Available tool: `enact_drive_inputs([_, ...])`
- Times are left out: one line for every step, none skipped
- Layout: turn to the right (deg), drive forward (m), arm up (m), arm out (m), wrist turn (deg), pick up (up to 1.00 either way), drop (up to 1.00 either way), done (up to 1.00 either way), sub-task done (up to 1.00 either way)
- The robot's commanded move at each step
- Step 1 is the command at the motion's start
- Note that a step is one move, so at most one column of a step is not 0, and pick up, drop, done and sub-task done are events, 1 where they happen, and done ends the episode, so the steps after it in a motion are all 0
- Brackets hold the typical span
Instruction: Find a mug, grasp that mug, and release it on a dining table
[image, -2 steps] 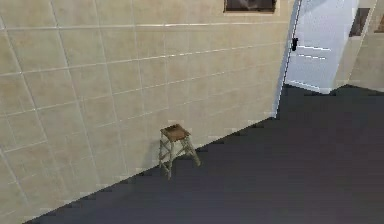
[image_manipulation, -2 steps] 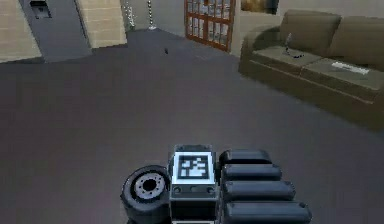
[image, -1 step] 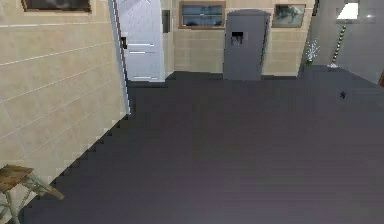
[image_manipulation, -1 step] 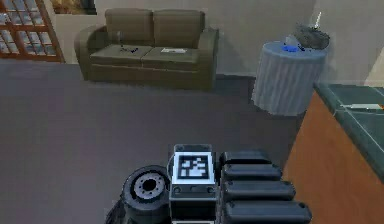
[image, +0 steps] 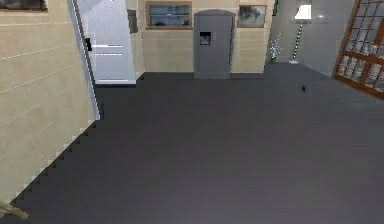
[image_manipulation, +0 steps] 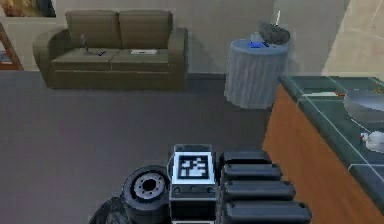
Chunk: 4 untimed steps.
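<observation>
Searching step: pass over the sofa (image_manipulation: 112, 45), swing toward the green-topped counter (image_manipulation: 318, 98) and scan its top slowly, then check round the blue-draped table (image_manipulation: 250, 75) beside it. Cannot tell the mug's whereabouts, nor the pincer (image_manipulation: 142, 195) and its state, laden or bare; drive with it tucked low.

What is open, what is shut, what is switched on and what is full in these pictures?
White door, looks swung open at an angle.
Grey fridge, shut.
Floor lamp, shade glows bright, looks on.
Draped table, things stand on its top.
Sofa, small things lie on its seat.
Gripper, cannot tell whether it holds anything.
</observation>
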Motion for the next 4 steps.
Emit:
enact_drive_inputs([0.0,0.65,0.0,0.0,0.0,0.0,0.0,0.0,0.0])
enact_drive_inputs([33.0,0.0,0.0,0.0,0.0,0.0,0.0,0.0,0.0])
enact_drive_inputs([0.0,0.5,0.0,0.0,0.0,0.0,0.0,0.0,0.0])
enact_drive_inputs([45.0,0.0,0.0,0.0,0.0,0.0,0.0,0.0,0.0])
